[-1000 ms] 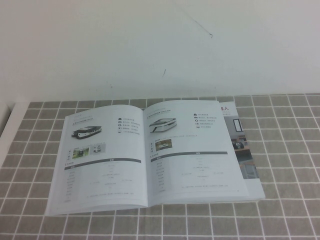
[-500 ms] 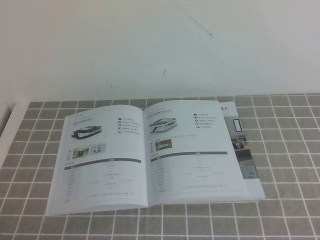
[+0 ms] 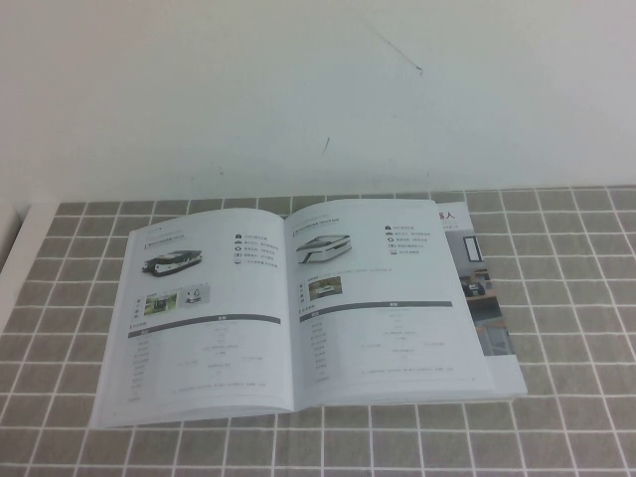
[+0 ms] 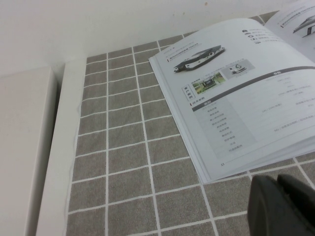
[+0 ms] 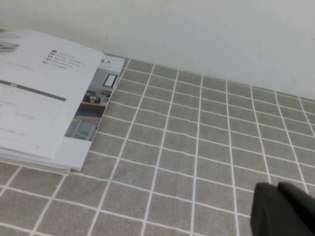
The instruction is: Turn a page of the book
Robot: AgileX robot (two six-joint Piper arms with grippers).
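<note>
Two hands are on this rig, and neither one touches anything. The left hand [image 4: 283, 206] shows only as a pair of dark fingers pressed together, empty, hovering off the near left corner of the book and well clear of it. The right hand [image 5: 285, 209] is likewise shut on nothing, above bare tiles toward the right side of the surface, well apart from the book's right edge. Neither arm appears in the high view.

The thick white softcover catalogue [image 3: 308, 308] lies open and flat in the middle of the grey tiled surface [image 3: 576, 298], its far edge close to the surface's back edge by the white wall [image 3: 298, 89]. The left spread carries a thin glossy leaf with a dark-and-white vehicle photo [image 3: 204, 318] above a grey-barred table; the right spread shows the leaf with a white boxy vehicle [image 3: 383, 298], and a photo-printed cover edge [image 3: 487, 298] pokes out beyond it on the right.

Judging from this, the task is either not started or the arms are parked between steps; I cannot tell which. A next turn would call for a hand to open slightly, come down on a page's free outer corner, lift one glossy sheet alone and sweep it across the spine.

No containers are in sight.
</note>
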